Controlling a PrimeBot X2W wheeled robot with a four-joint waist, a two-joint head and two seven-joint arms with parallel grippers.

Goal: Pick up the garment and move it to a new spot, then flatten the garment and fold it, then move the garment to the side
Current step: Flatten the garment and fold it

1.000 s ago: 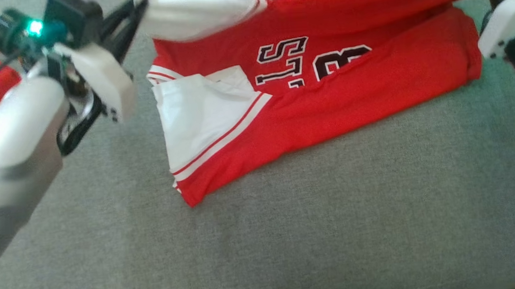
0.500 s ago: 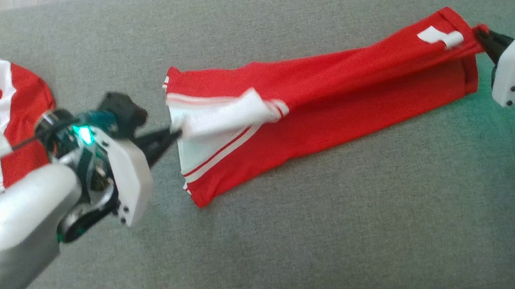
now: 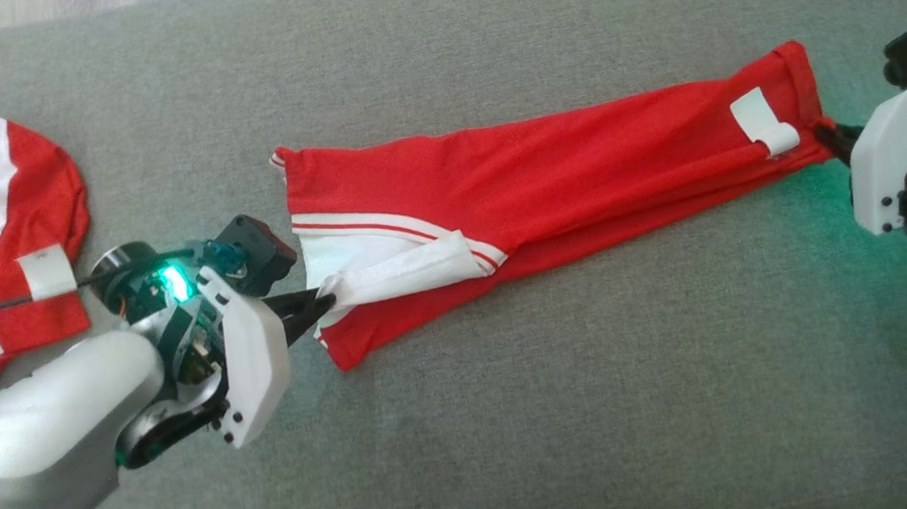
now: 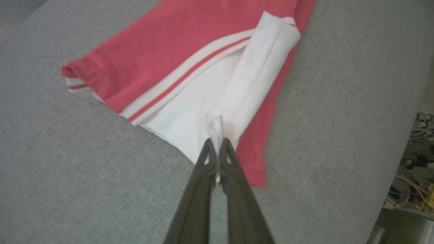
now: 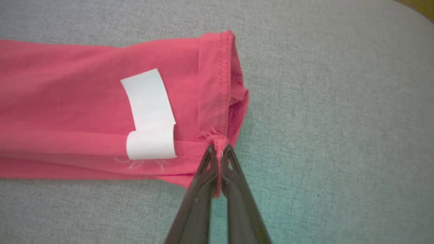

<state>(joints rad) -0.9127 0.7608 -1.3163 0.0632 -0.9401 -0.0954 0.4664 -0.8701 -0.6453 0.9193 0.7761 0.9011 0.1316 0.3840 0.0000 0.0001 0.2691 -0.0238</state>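
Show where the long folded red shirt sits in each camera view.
Head view: the red shirt stretches across the middle, left gripper pinching its white end, right gripper its hem.
Left wrist view: the shirt lies upper middle.
Right wrist view: it covers the left half, with its white tag.
Shared landmark: the grey cushion beneath.

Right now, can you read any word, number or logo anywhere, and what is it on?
Nothing can be read.
Jersey tag: blank white, on the jersey.
Side tag: a tiny mark, too small to read, on the second garment.
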